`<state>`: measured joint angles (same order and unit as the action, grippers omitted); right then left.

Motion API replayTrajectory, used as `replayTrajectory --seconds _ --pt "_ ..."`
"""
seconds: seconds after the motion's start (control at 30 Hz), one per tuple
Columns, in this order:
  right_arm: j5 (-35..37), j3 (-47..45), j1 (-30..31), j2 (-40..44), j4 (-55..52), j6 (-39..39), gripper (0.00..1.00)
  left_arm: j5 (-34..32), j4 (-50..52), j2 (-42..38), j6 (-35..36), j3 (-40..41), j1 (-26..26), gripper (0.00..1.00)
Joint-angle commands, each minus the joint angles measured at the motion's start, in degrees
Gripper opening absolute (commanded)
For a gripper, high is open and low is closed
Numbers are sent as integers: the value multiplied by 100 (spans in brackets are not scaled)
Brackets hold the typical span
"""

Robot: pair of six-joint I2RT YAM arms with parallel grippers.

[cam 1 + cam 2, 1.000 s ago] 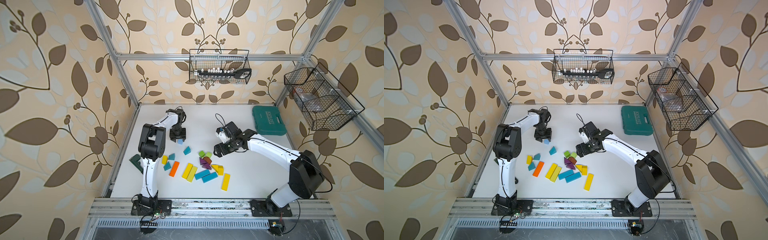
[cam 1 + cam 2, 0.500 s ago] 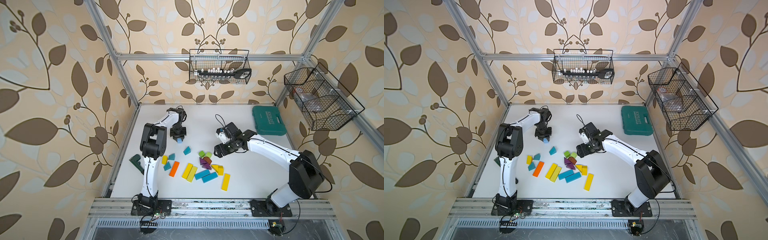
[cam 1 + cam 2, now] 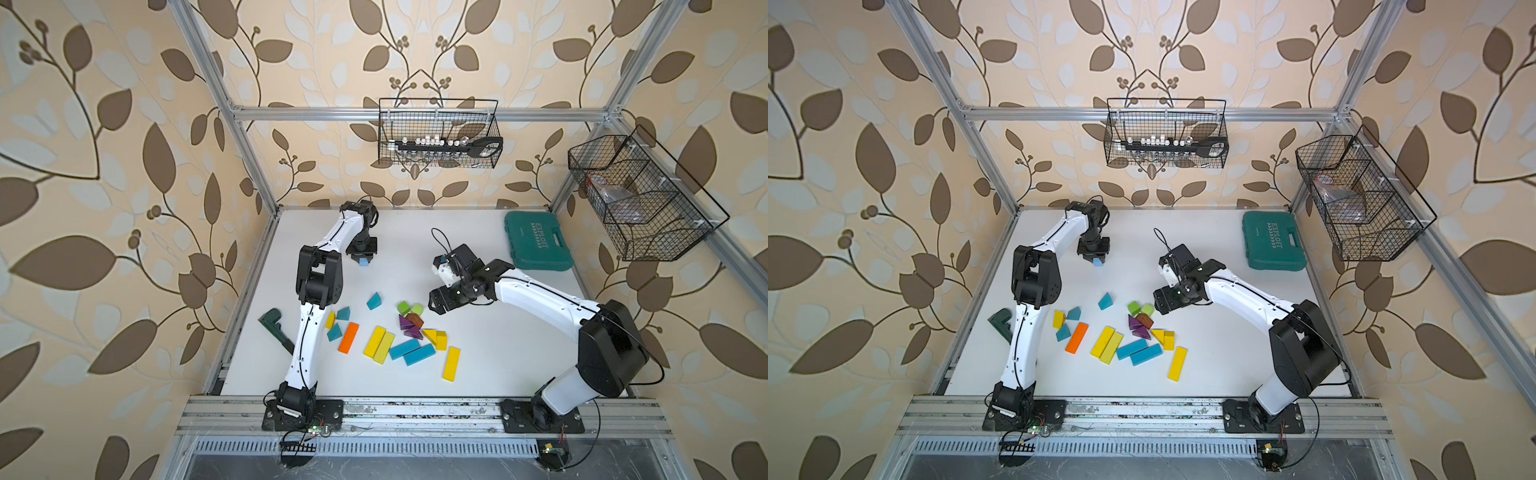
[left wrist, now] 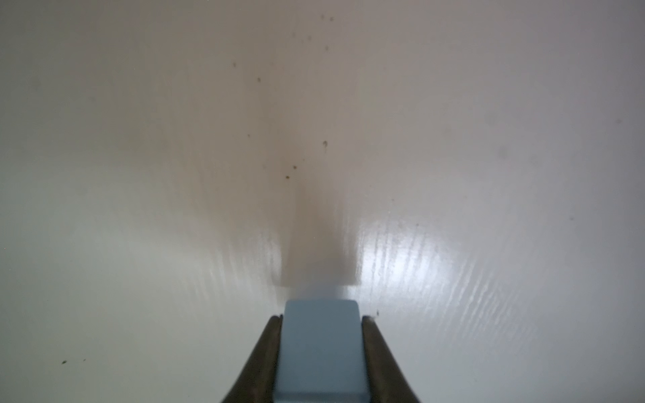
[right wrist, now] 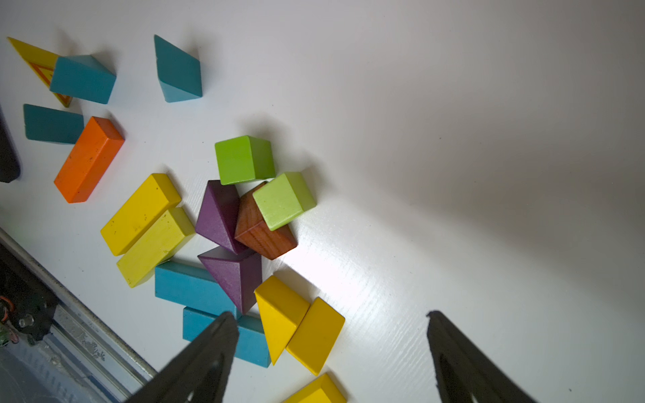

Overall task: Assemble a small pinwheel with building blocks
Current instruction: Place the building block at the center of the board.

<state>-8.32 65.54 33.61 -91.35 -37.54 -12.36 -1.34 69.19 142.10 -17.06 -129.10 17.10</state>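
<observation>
My left gripper (image 3: 362,254) is shut on a light-blue cube (image 4: 321,349), low at the white table toward the far left; the cube (image 3: 1098,262) shows below the jaws in both top views. The other building blocks lie in a loose pile near the front: two green cubes (image 5: 244,158), a brown wedge (image 5: 265,239), purple wedges (image 5: 220,216), yellow wedges (image 5: 279,310), blue bars (image 5: 188,286), yellow bars (image 5: 139,213), an orange bar (image 5: 89,158) and teal wedges (image 5: 178,69). My right gripper (image 5: 330,314) hangs open just right of the pile, holding nothing.
A teal tool case (image 3: 536,247) lies at the back right of the table. A dark green L-shaped piece (image 3: 274,326) sits at the left edge beside the left arm. Wire baskets (image 3: 436,139) hang on the back and right walls. The metal rail (image 3: 415,411) runs along the front.
The left jaws have closed on the light-blue cube. The right gripper has hardly moved and stays open.
</observation>
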Motion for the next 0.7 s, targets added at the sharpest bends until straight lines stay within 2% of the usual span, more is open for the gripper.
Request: replayTrajectory --seconds 0.0,0.07,0.13,0.2,0.27,0.43,0.53,0.67 --pt "58 -83 -24 10 -8 33 87 -59 280 89 109 -134 4 30" --pt "50 -78 -29 4 -7 32 87 -63 266 87 110 -87 4 36" --pt "47 -80 -25 3 -4 28 87 -69 262 62 93 -72 4 50" --pt "36 -64 -26 -5 -3 28 88 -28 271 -21 76 -65 4 56" --pt "26 -54 -25 3 -15 21 88 -33 271 -159 37 -17 4 69" --pt "44 -62 -22 129 14 -27 90 -136 382 -831 -193 275 8 81" --pt "68 -120 -21 268 68 -54 91 -145 183 -1526 -373 955 38 86" --pt "130 -253 -38 448 188 -129 91 -88 -316 -2661 -595 2423 171 90"
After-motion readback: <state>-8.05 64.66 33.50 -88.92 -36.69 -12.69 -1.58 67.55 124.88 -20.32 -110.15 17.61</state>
